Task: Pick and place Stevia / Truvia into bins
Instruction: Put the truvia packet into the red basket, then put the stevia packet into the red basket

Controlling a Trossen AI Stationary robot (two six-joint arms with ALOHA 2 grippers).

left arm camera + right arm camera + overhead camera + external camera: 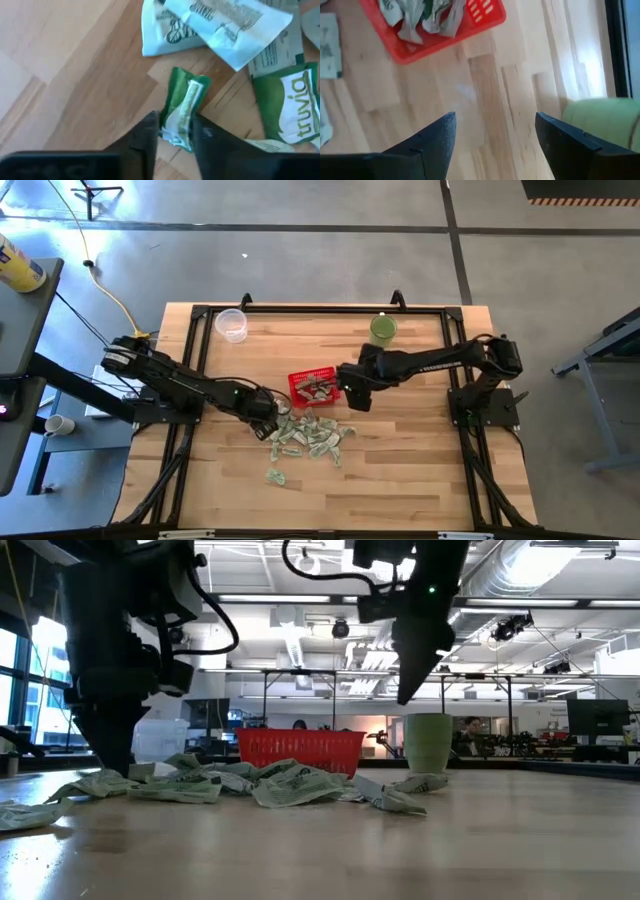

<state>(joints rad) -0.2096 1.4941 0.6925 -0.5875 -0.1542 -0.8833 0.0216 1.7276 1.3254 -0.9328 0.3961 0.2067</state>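
Left gripper (176, 131) low over the table (400, 480), fingers (145, 140) closed narrow on a folded green sachet (183, 107), pinched at its near end, the rest jutting out ahead of the tips and lying on or just above the wood. Beyond that sachet and to one side, loose sachets (220, 22) flat on the wood, one printed "truvia" (295, 107). In the high view, same gripper (266, 412) at the pile's (310, 437) left edge, basket (313, 386) just past it to its right.

Right gripper (492, 137) held above the table, fingers (432, 140) spread wide, nothing between them; bare wood below. Basket (435, 25) ahead of the tips and apart from them, holding several crumpled sachets (427, 15). Green cup (602, 120) close beside one finger. In the high view, right gripper (352, 388) just right of the basket.

Low view: pile (250, 783) spread in front of the basket (300, 748), cup (428, 743) to its right. Clear cup (231, 324) well apart, near the table's far left corner.
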